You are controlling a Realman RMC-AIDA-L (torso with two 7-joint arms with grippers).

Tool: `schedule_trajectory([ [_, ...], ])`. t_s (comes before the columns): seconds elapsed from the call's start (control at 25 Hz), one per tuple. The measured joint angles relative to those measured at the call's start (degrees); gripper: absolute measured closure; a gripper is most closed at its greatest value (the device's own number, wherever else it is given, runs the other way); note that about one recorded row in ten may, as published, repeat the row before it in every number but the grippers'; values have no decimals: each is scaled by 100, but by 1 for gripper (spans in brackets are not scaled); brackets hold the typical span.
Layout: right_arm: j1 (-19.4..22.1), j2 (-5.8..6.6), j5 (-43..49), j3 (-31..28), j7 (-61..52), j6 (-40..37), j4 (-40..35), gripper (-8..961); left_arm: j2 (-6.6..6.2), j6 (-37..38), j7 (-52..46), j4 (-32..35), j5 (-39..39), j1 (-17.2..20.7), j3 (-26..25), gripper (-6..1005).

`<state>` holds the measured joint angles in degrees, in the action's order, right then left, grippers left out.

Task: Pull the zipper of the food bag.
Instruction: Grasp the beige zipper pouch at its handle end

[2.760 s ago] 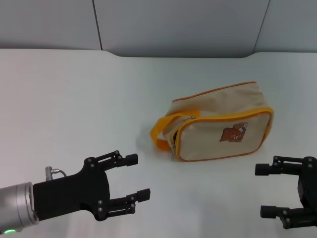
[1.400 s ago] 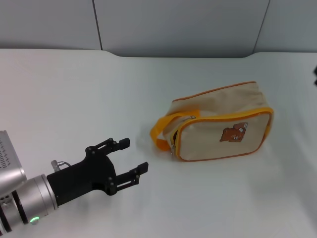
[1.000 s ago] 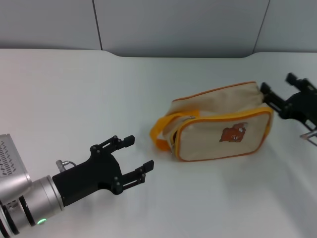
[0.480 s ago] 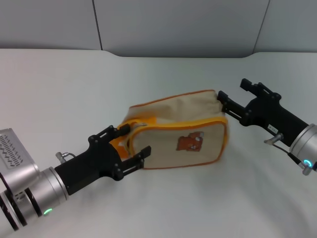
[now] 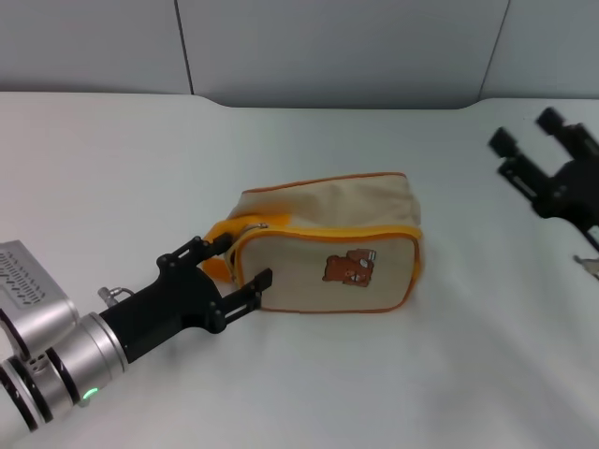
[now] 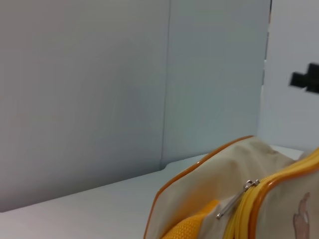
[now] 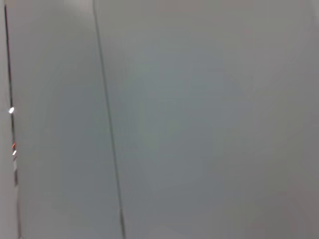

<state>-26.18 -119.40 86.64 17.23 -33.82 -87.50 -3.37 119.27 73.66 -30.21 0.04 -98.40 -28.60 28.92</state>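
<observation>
The beige food bag (image 5: pixel 328 220) with orange piping and a brown bear picture lies on the white table (image 5: pixel 140 168), its handle end facing my left arm. My left gripper (image 5: pixel 245 260) is open, with its fingers on either side of the bag's end, around the orange strap handle (image 5: pixel 217 265). The zipper runs along the orange-trimmed top edge. Its silver pull tab (image 6: pixel 235 200) hangs close by in the left wrist view and shows faintly in the head view (image 5: pixel 253 227). My right gripper (image 5: pixel 524 138) is open and raised at the far right, away from the bag.
Grey wall panels (image 5: pixel 328 47) stand behind the table's far edge. The right wrist view shows only these panels (image 7: pixel 199 119). In the left wrist view the right gripper (image 6: pixel 306 79) shows far off.
The right gripper pushed the bag leftward to the left gripper, then drew back up and to the right. The bag now lies flat, with its handle end between the left fingers.
</observation>
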Motion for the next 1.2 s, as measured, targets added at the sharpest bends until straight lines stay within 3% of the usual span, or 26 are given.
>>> schedule_trajectory([
  [0.32,251,-5,-69,-326,-1,-384,-67,176,0,-243,22,-90,4,-163,-31,273],
  [0.52,269,-5,-69,-363,31,-390,-67,175,0,-247,37,-97,-3,-190,-105,493],
  [0.76,288,-4,-69,-393,11,-423,-67,174,0,-223,320,-202,-4,-193,-178,614],
  [1.2,353,-9,-77,-558,46,-591,-67,176,0,-9,723,-360,-2,-182,-461,702],
])
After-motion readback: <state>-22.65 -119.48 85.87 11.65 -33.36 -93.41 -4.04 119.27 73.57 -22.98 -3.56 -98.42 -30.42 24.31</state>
